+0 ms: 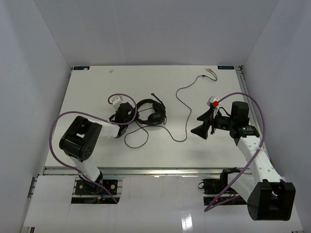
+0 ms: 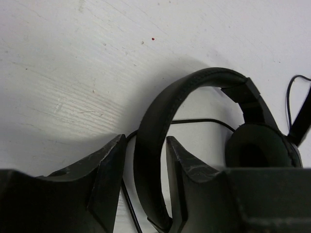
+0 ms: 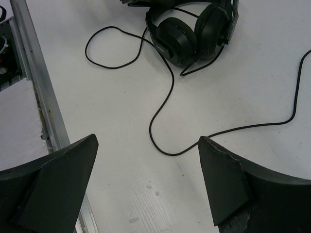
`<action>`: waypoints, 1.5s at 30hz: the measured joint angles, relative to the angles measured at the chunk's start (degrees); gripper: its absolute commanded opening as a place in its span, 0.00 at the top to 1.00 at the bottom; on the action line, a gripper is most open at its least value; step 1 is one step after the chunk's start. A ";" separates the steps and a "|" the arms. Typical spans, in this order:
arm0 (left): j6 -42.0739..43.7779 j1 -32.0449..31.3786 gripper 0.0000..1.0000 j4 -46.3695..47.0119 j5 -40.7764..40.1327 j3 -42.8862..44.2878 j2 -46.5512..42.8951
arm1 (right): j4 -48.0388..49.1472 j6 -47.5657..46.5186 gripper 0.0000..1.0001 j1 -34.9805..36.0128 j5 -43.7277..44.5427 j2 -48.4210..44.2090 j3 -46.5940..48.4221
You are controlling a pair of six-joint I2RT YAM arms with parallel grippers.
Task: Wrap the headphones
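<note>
Left gripper (image 2: 144,137) jaws loosely straddle the black padded over-ear headphones' (image 3: 189,34) headband (image 2: 194,80), not pinching it. Right gripper (image 3: 146,140), jaws wide and empty, would do best gathering the thin black cable (image 3: 150,131) first.

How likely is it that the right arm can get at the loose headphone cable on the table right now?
Probably yes. The right gripper hangs with its jaws wide open well above the headphone cable, and nothing shows between them; a longer reach down should do.
</note>
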 measured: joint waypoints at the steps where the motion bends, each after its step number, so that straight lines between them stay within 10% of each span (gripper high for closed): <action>1: 0.57 0.00 0.33 -0.20 0.00 -0.01 -0.14 | 0.00 -0.09 0.10 -0.31 -0.31 0.00 -0.19; 8: 10.18 0.11 0.02 -4.65 1.07 0.65 -2.70 | 0.03 -0.63 0.10 -1.34 -1.59 -0.09 -0.47; 14: 26.08 3.44 0.02 -15.69 11.26 14.06 -0.41 | 0.03 -0.82 0.10 -2.36 -2.76 -1.63 -0.47; 20: 40.17 6.33 0.11 -24.84 19.02 29.15 7.58 | 0.03 -0.87 0.10 -4.17 -3.53 -3.16 -0.47; 29: 51.16 6.36 0.16 -34.75 24.29 32.63 13.53 | 0.03 -0.87 0.10 -5.02 -4.46 -3.28 -0.47; 45: 57.88 5.41 0.55 -40.61 21.70 39.24 17.57 | 0.03 -0.87 0.10 -6.17 -4.44 -2.45 -0.47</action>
